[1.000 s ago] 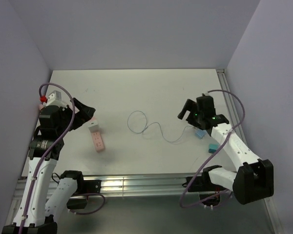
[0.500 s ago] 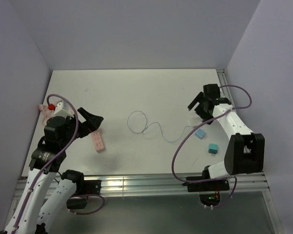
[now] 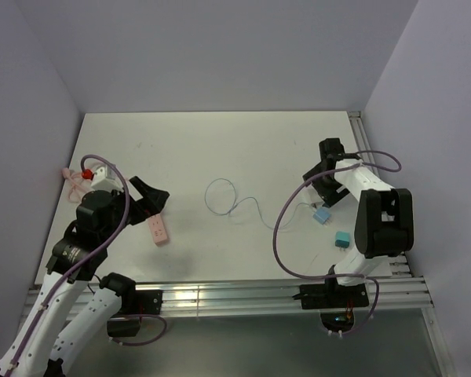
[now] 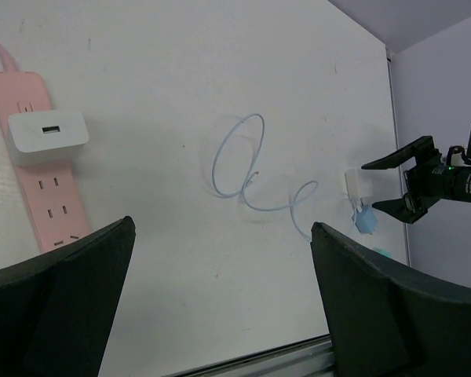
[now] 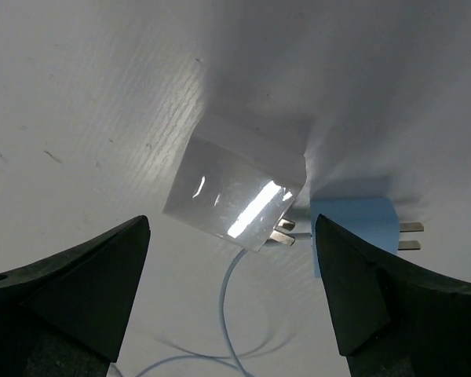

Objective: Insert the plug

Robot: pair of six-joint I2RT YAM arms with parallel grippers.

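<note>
While my right gripper (image 5: 231, 226) hung over the table (image 3: 220, 149) with its fingers spread wide, it wasn't pinching anything. The plug (image 5: 235, 192) lay flat right under the gap, a small white block with two metal prongs pointing toward the lower right in the wrist view. A thin pale wire (image 4: 237, 157) ran off from the little blue plug next to it in loose loops toward the middle of the table. That blue plug (image 5: 352, 228) sat just beside the white one, close enough that I'd guess it could get nudged on the way down. A teal block (image 3: 342, 239) lay a bit nearer my base.

My left gripper (image 4: 221, 232) was spread open too, empty, hovering by the pink socket strip (image 4: 51, 196), which already had a white charger (image 4: 47, 131) sitting in its top socket. The lower sockets looked free.

Progress-wise, honestly, nothing was done yet. The plug hadn't been picked up and was well apart from the strip, on the opposite side of the table. What was left, as I read it: close on the plug, carry it across, line the prongs up with a free socket and push it in.
</note>
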